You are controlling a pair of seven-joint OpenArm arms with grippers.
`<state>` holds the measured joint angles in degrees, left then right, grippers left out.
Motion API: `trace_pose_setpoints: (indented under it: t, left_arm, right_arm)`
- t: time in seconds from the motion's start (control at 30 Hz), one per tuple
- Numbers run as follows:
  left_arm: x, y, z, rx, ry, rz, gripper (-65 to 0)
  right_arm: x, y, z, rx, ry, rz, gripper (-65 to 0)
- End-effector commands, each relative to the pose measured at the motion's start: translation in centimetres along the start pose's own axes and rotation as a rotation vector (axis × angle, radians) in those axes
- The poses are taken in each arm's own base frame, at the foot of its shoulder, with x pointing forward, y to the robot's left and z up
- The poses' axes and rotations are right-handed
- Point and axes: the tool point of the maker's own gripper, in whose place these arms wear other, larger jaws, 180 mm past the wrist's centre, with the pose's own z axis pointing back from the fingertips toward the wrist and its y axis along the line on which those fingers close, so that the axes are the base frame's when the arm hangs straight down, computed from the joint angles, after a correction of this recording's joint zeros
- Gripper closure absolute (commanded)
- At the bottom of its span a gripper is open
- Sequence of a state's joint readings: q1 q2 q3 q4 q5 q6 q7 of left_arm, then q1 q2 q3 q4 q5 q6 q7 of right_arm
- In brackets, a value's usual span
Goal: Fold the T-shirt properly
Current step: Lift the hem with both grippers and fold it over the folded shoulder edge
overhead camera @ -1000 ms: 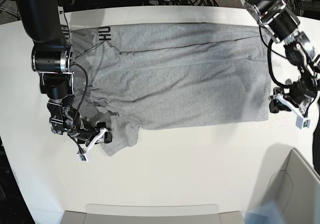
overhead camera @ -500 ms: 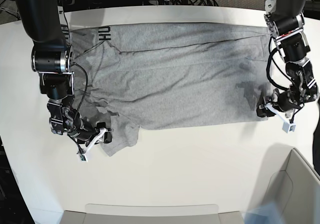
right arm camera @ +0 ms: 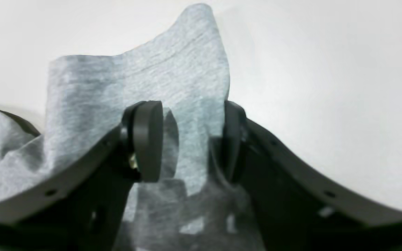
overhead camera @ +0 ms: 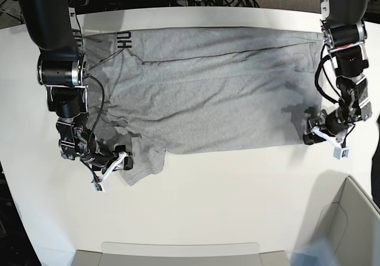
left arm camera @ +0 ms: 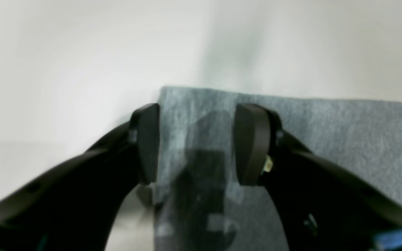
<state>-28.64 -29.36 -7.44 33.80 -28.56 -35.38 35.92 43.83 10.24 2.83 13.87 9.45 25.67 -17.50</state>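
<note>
Over the last second the left gripper (overhead camera: 314, 134) had swung in from the bare table beyond the hem to the near right corner of the T-shirt (overhead camera: 208, 88), while the right gripper (overhead camera: 122, 160) had stayed at the near left sleeve and the shirt itself lay as before. The heather-grey T-shirt was spread flat across the white table (overhead camera: 225, 189), with black block lettering showing on a folded strip at its far left corner, beside the dark right arm (overhead camera: 59, 70). Its near left sleeve bulged out past the lower edge of the body.

From the left wrist camera, the left gripper (left arm camera: 195, 143) stood with its two dark fingers spread apart over a squared corner of the T-shirt (left arm camera: 326, 139); one pad sat just at the cloth's side edge and the other over the fabric, and grey cloth showed plainly in the gap between them, so nothing was pinched yet.

From the right wrist camera, the right gripper (right arm camera: 190, 139) likewise had its fingers parted, a rumpled flap of the T-shirt (right arm camera: 134, 73) rising between and beyond them. Whether the pads pressed on that cloth could not be told. White table filled the space to the flap's right.
</note>
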Motion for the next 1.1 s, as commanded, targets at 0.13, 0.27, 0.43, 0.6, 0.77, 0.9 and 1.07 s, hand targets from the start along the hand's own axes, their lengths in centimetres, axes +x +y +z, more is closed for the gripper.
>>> trace_pose_setpoints:
  t: [0.13, 0.27, 0.43, 0.6, 0.77, 0.9, 1.07]
  left_arm:
    - [-0.2, -1.3, -0.1, -0.06, 0.04, -0.056, -25.1]
    - [-1.0, -0.8, -0.2, -0.047, 0.059, -0.038, -5.8]
    - [-1.4, -0.5, 0.0, -0.045, 0.088, -0.036, 0.0]
    - [-0.8, -0.7, 0.2, -0.051, 0.088, -0.033, 0.0]
    - [1.1, -1.1, 0.2, -0.057, 0.056, -0.04, 0.0]
    - [1.5, -0.8, 0.5, -0.05, 0.05, -0.043, 0.0]
    - [1.8, -0.1, 0.9, -0.037, 0.045, -0.044, 0.0]
  right_arm:
    - [1.9, 0.1, 0.3, 0.005, -0.02, 0.024, -22.8]
    - [2.5, 0.0, 0.4, 0.0, -0.032, 0.025, -8.2]
    - [4.7, -0.1, 0.9, -0.005, -0.065, 0.038, 0.0]
    - [6.9, 0.0, 1.4, -0.003, -0.108, 0.039, 0.0]
    - [8.8, 0.6, 2.0, -0.002, -0.166, 0.089, 0.0]
    - [9.4, 1.2, 2.6, -0.004, -0.159, 0.143, 0.0]
    - [10.1, 2.2, 3.7, -0.008, -0.173, 0.206, 0.0]
